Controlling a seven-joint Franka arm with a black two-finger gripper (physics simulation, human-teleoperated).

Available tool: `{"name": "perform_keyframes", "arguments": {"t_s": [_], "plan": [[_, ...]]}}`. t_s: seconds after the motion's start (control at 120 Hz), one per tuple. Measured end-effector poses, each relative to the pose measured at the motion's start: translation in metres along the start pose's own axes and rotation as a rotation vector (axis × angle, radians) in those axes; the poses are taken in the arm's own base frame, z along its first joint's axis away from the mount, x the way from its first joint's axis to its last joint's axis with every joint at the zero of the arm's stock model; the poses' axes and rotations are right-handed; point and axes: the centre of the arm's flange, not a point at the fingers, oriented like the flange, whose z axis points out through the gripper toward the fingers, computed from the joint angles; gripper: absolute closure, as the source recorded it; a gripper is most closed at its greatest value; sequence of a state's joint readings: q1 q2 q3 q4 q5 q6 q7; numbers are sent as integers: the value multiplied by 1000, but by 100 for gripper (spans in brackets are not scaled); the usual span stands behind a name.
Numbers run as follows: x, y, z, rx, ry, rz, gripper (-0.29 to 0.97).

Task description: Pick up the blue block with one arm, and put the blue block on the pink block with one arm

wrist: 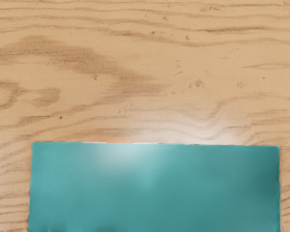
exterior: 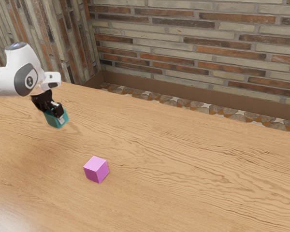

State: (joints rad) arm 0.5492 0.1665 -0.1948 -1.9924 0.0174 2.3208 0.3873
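Note:
A teal-blue block (exterior: 55, 119) hangs above the wooden table at the exterior view's left, held between the black fingers of my gripper (exterior: 54, 115), which is shut on it. In the wrist view the same block (wrist: 154, 188) is a broad teal face just under my hand, with bare wood grain beyond it. The pink block (exterior: 96, 169) rests on the table, lower in the exterior view and toward its right from the gripper, well apart from the held block.
The wooden table (exterior: 193, 164) stretches wide toward the exterior view's right. A brick wall (exterior: 198, 43) runs along the far edge, with a strip of cobbles (exterior: 203, 107) at its foot.

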Motion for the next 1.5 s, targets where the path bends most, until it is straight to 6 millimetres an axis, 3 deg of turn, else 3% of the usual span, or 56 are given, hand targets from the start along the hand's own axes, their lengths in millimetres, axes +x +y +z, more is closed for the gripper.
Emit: {"name": "perform_keyframes", "arguments": {"t_s": [0.067, 0.233, 0.417, 0.558, 0.658, 0.875, 1.083, 1.275, 1.417, 1.5], "plan": [[-14, 43, -19, 13, 0, 6, 36], [-36, 123, -34, 20, -7, -8, 36], [-46, 143, -29, 18, -24, -130, 35], [-39, 186, -10, -2, -57, -153, 35], [-34, 194, 20, -15, -107, -195, 35], [-33, 194, 37, -5, -123, -282, 35], [-31, 216, 35, 59, -100, -218, 34], [-51, 231, 35, 67, -101, -234, 35], [-55, 239, 35, 61, -95, -249, 35], [-54, 244, 33, 51, -91, -256, 26]]}}
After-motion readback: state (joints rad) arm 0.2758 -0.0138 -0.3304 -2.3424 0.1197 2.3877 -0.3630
